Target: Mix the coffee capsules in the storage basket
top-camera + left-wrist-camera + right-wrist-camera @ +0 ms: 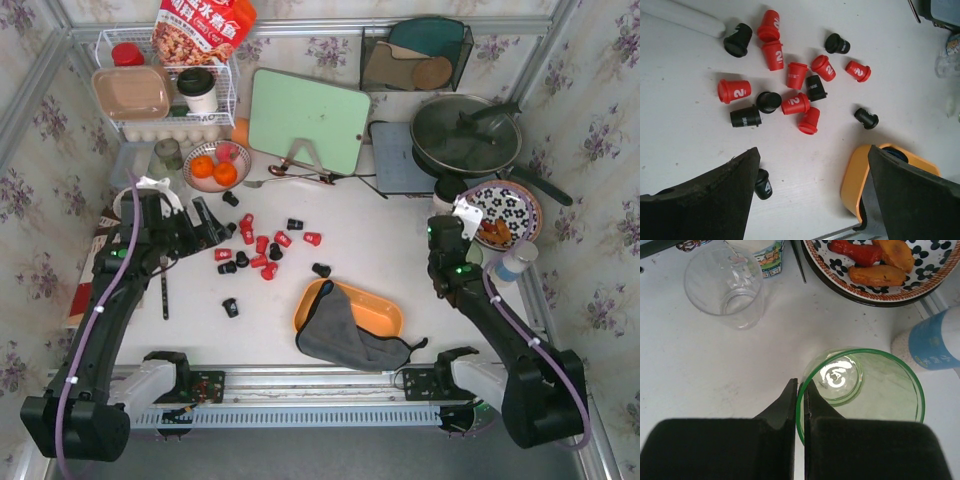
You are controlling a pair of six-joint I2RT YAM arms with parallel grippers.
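Several red and black coffee capsules (258, 250) lie scattered on the white table left of centre; they also show in the left wrist view (790, 85). The orange storage basket (370, 308) sits near the front, half covered by a grey cloth (345, 338); its rim shows in the left wrist view (854, 182). My left gripper (215, 228) is open and empty above the table (810, 165), and a black capsule (762, 184) lies by its left finger. My right gripper (447, 240) is shut on the rim of a green-rimmed glass (865, 385).
A bowl of oranges (215, 168) and a white wire rack (165, 90) stand at the back left. A green cutting board (308, 120) and a lidded pan (465, 135) are behind. A patterned plate of food (880, 265), a clear glass (725, 285) and a blue bottle (935, 340) surround the right gripper.
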